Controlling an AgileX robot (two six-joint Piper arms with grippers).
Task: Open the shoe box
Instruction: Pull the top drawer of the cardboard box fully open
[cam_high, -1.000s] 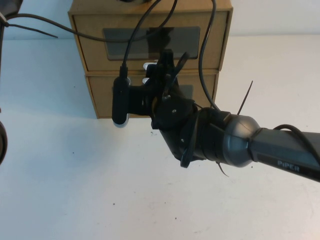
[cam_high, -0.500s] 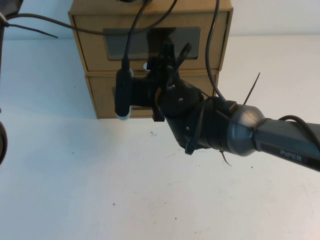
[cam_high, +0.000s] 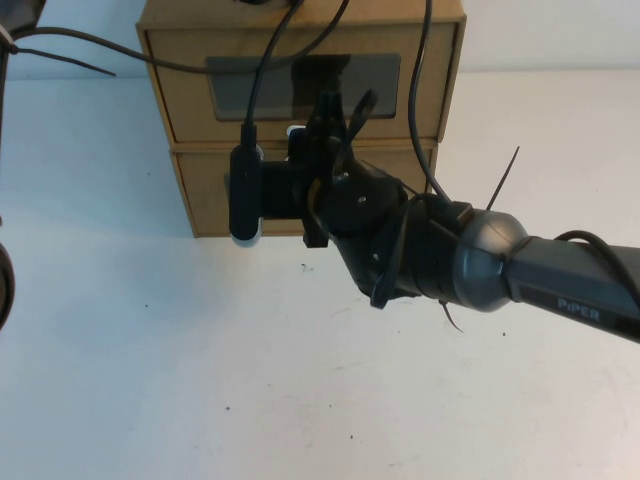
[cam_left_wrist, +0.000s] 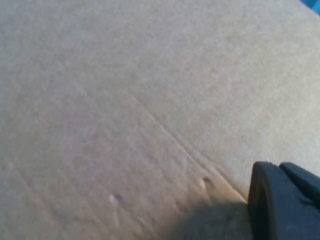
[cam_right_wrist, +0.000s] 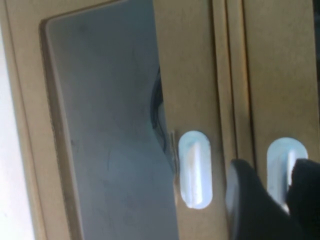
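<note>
Two brown cardboard shoe boxes stand stacked at the back, the upper (cam_high: 180, 90) on the lower (cam_high: 205, 195), each with a dark window and a pale handle on its front. My right gripper (cam_high: 330, 112) reaches in against the fronts near the seam between them. One handle (cam_high: 295, 131) shows beside it. In the right wrist view my right gripper (cam_right_wrist: 287, 180) is open, narrowly, with a pale handle (cam_right_wrist: 286, 152) between its dark fingers (cam_right_wrist: 250, 200). The other handle (cam_right_wrist: 195, 169) and a window (cam_right_wrist: 110, 130) lie beside it. My left gripper (cam_left_wrist: 285, 200) sits close over plain cardboard (cam_left_wrist: 125, 100).
The white table (cam_high: 150, 350) stretches out in front of the boxes. Black cables (cam_high: 262, 70) hang across the upper box's front. The right arm's grey forearm (cam_high: 560, 285) crosses the right side of the table.
My right arm has pushed further in toward the box fronts and risen a little. The lower pale handle, visible beside the gripper a second ago, is now covered by it.
</note>
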